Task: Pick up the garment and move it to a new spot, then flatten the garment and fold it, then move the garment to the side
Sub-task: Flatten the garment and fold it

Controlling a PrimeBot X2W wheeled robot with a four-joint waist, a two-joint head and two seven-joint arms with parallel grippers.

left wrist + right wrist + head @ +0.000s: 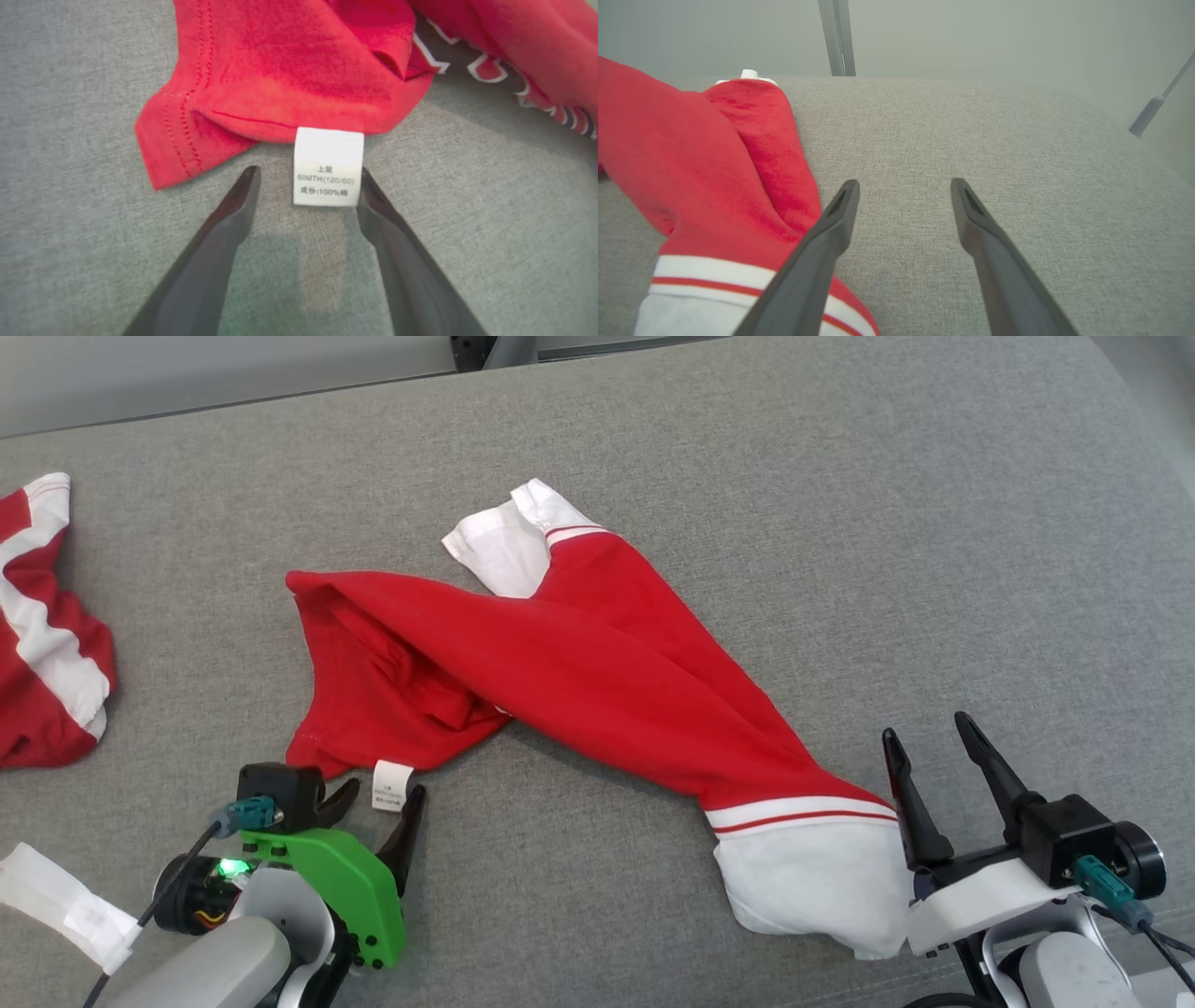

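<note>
So the garment was this red top with white striped cuffs, lying crumpled and twisted on the grey fabric surface, stretched out between the two grippers.

The left gripper had its fingers spread apart, nothing clamped. In the left wrist view the white care label sat right in the gap of that gripper, closer to the right-hand finger. I couldn't tell if it actually touched. The red hem of the garment lay just past the fingertips, with its stitched corner ahead and off toward the left finger.

The right gripper was also wide open and gripping nothing. The garment's near white cuff lay just beside its left finger, on the outer side. From the right wrist camera that finger overlapped the cuff's edge, so contact was hard to judge, and the red sleeve ran away ahead and to the left of the gripper. Only bare grey fabric lay between its fingers.

Way off beyond the left gripper's outer side was a second red and white piece of clothing, well apart from the garment.
</note>
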